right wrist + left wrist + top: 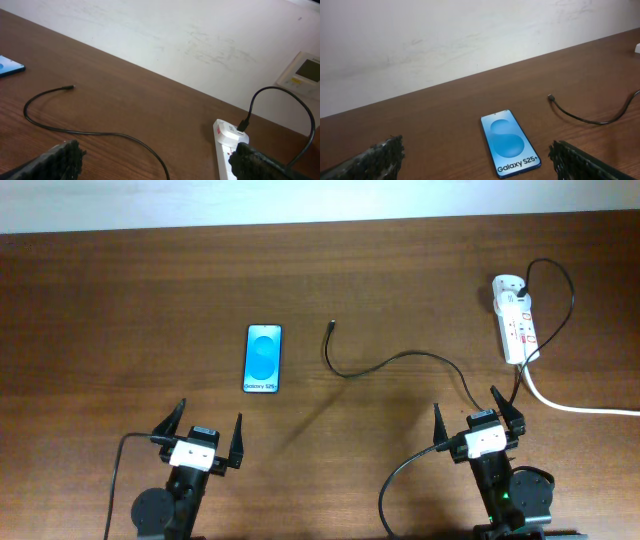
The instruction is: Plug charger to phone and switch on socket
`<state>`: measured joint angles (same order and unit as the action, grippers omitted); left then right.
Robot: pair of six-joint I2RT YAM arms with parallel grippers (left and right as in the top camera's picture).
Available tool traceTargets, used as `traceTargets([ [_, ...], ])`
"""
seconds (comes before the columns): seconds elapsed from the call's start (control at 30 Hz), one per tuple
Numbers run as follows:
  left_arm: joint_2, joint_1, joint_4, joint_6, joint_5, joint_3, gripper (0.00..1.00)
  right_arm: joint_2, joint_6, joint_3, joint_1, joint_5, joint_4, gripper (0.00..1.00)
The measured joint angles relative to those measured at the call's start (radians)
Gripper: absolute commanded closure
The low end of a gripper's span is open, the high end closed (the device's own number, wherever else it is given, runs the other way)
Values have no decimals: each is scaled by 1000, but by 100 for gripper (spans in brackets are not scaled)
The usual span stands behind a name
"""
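The phone [262, 359] lies flat on the brown table, blue screen up; it also shows in the left wrist view [509, 143]. The charger cable [400, 360] runs from its free plug tip [331, 326], right of the phone, over to the socket [516, 320], a white power strip at the far right. The tip shows in the left wrist view [551, 97] and right wrist view [71, 88]. The socket shows in the right wrist view [226, 145]. My left gripper [208, 432] is open and empty below the phone. My right gripper [478, 416] is open and empty below the socket.
The strip's thick white cord [570, 404] runs off the right edge. A white wall [445, 35] backs the table's far edge. A white wall plate [305, 71] is mounted at the right in the right wrist view.
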<state>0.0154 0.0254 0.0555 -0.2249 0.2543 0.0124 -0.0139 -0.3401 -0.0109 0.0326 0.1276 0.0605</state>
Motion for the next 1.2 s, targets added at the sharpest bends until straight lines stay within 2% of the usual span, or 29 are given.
traceTargets([
  [1.2,0,0,0,0,0,0,1,0,0,0,16,0,0,2],
])
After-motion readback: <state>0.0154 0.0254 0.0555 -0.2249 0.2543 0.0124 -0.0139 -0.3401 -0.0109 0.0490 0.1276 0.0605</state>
